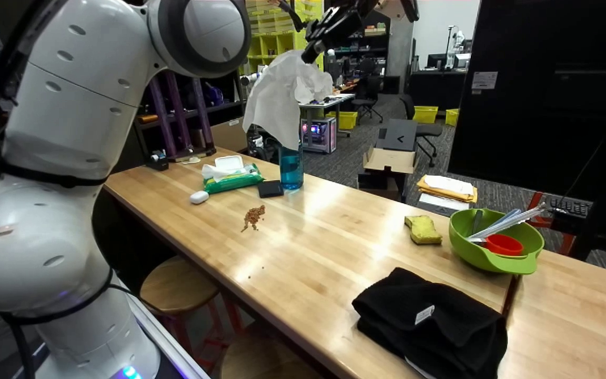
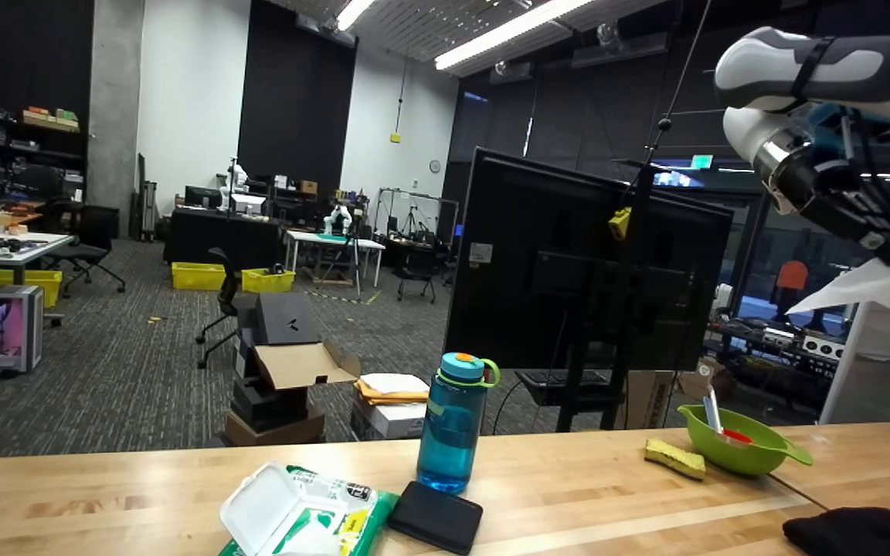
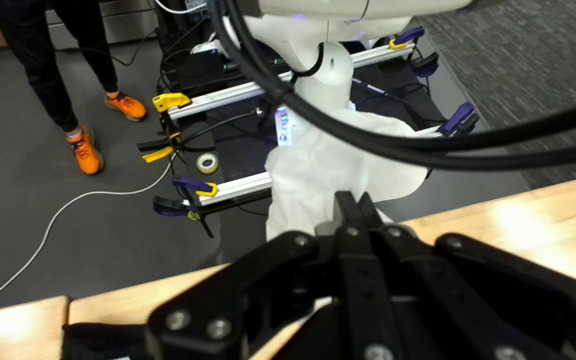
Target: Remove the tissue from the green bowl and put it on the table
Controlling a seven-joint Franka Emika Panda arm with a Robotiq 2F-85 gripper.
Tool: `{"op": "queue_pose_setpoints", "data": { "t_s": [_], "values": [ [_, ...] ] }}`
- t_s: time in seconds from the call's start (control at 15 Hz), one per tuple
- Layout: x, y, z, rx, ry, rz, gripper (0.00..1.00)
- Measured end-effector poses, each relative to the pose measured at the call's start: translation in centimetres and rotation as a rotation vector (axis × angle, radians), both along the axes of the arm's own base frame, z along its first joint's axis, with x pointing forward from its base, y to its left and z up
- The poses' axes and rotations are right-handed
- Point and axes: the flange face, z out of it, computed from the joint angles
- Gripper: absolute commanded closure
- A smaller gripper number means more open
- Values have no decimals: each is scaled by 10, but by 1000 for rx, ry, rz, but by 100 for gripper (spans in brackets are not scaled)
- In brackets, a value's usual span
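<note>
Long lt-brown wood table point(image 1: 334, 231) w/ plank grain; white robot arm point(image 1: 79, 100) stands alongside. In wrist view, a person's orange-shod legs point(image 3: 40, 60). Folded black cloth point(image 1: 434, 321) lies on table. Tissue point(image 1: 275, 102), thin, white & crumpled, hangs in mid-air higher than table, from arm's gripper point(image 3: 355, 200): jaws narrow, pinched on tissue, rest drooping. Green bowl point(image 1: 484, 262) sits upright on table, well apart from tissue. Green-&-white wipes pkg point(image 1: 234, 180), flip-top up, is near upright blue bottle point(image 2: 449, 436). Pale utensils point(image 1: 511, 225) stick up out of bowl, past its rim. Flat black square thing point(image 2: 436, 517), ID unclear, lies just beside both pkg & bottle. Yellow-green sponge point(image 1: 423, 230) is just beside bowl; red cup-like item point(image 1: 505, 248) sits inside bowl. Sm. white oval case point(image 1: 199, 197) nr wipes pkg. Last, brown bits point(image 1: 254, 215) in loose heap on table.
</note>
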Motion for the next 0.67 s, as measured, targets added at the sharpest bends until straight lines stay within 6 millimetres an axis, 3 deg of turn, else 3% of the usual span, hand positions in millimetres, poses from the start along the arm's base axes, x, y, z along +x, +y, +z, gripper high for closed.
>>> {"op": "queue_pose_setpoints", "data": {
  "t_s": [0.67],
  "values": [
    [33, -11, -61, -66, -193, 125, 100]
  ]
}}
